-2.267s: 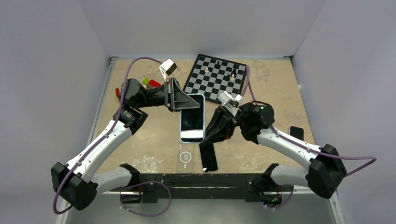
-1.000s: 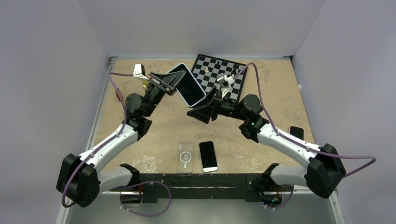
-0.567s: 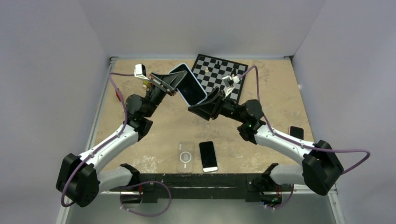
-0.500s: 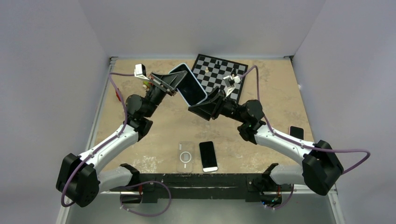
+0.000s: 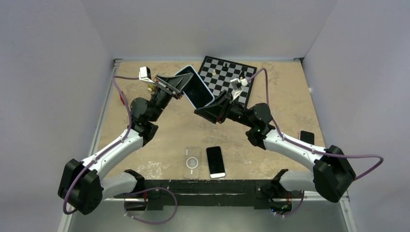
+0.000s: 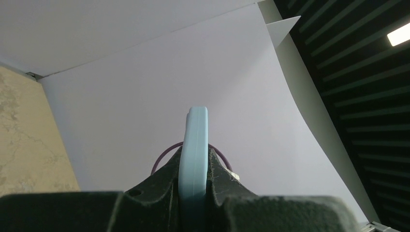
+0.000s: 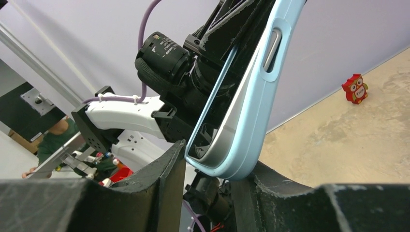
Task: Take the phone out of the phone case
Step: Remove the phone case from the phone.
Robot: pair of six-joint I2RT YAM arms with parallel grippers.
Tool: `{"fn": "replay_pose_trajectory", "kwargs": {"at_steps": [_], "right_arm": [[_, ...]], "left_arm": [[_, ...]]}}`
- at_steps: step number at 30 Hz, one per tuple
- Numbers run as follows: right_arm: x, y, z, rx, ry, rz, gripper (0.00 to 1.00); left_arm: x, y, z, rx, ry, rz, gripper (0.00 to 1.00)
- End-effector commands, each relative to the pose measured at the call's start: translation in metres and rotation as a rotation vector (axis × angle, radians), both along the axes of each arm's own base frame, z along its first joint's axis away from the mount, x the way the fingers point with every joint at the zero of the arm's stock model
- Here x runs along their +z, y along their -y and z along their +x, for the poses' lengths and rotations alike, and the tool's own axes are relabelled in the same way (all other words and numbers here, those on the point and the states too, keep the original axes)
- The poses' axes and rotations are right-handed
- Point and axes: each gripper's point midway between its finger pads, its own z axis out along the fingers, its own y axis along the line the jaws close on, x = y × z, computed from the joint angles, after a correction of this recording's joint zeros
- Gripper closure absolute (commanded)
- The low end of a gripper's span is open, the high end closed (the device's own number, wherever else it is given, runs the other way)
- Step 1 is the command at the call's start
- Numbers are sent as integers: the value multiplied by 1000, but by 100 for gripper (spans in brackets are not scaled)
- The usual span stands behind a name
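**Cased phone aloft between my 2 grippers**

From above, my left gripper (image 5: 183,88) holds the phone (image 5: 197,92) in the air, its dark screen tilted up toward the camera. It hangs over the far part of the table (image 5: 290,99), just beside the chessboard (image 5: 227,79). Only my left wrist camera shows that hold edge-on: the light blue phone case (image 6: 193,145) stands upright, pinched between my 2 fingers (image 6: 159,193), which press on its flat faces. Only my right wrist camera shows the case's side: a long cutout with a silvery button (image 7: 271,46) in it, and the phone's silver edge seated inside the blue rim, so the phone is not yet out. There my right gripper (image 7: 215,162) is spread, 1 finger on either side of the case's lower corner; whether either pad touches it I cannot tell.

The table is mottled tan, walled by pale lilac panels (image 5: 193,24). A few chess pieces (image 5: 214,72) stand on the chessboard. Near my bases lie a clear case (image 5: 192,163) with a white ring and, just beside it, a black phone (image 5: 215,161); another dark phone (image 5: 306,137) lies by my right arm. A red owl figure (image 7: 355,88) stands on the tan surface near the wall. Above the panels my left wrist camera catches a dark slatted ceiling (image 6: 367,121) with 1 strip light (image 6: 399,35).

The case is smooth, rounded at its corners.
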Motion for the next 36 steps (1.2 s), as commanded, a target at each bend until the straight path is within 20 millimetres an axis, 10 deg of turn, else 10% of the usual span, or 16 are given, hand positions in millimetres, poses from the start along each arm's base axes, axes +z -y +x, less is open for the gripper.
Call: {"fn": "replay_pose_trajectory", "kwargs": {"at_steps": [1,12,21,33,36], "right_arm": [[26,2,9,-55,32,55,59],[1,-2,35,-173,39,-61,100],[-62,-5,70,-349,393,-375,100],[-64,-5,67,-313,428,-403,100],[-66,-5,42,-200,364,-388,74]], "left_arm": [[58,-14,-28,-1,156,-101,100],[63,-15,-34,-30,122,-111,100],[34,8,-49,-309,-196,-174,100],[33,8,-73,-366,-141,-125,100],[32,1,-70,-286,-78,-66,100]]}}
